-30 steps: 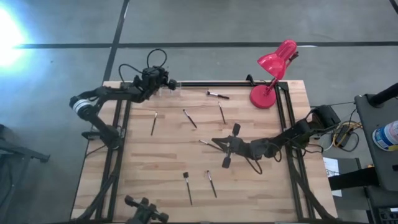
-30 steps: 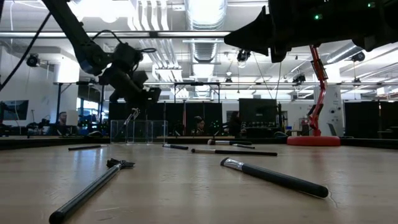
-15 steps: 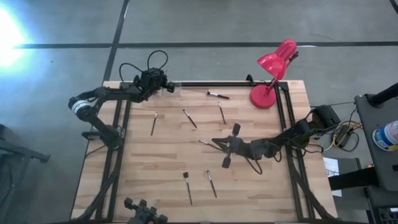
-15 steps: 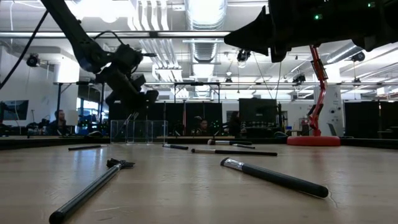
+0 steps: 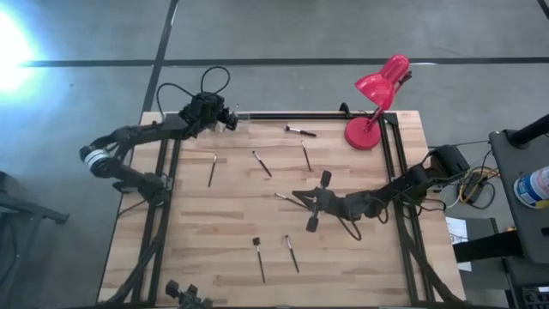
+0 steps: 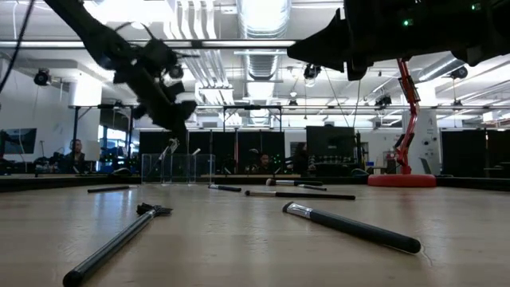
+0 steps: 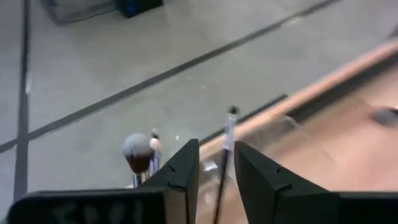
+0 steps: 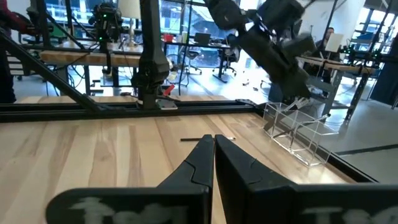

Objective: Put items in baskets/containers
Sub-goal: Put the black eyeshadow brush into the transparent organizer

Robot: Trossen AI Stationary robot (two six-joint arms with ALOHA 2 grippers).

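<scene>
Nearest the low camera, loose brushes [image 6: 351,229] lie scattered on the table [image 5: 223,223], unmoved. The right gripper [image 5: 310,221] rests mid-table, fingers pressed together, unchanged. Farthest, the left gripper [image 5: 230,118] has lifted above the clear containers [image 6: 177,168] at the far left edge, fingers slightly parted around a brush; two brushes stand inside.

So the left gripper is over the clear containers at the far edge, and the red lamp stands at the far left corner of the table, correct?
Not quite: the high view shows the red lamp at the far right corner. The left gripper is indeed over the clear containers.
</scene>
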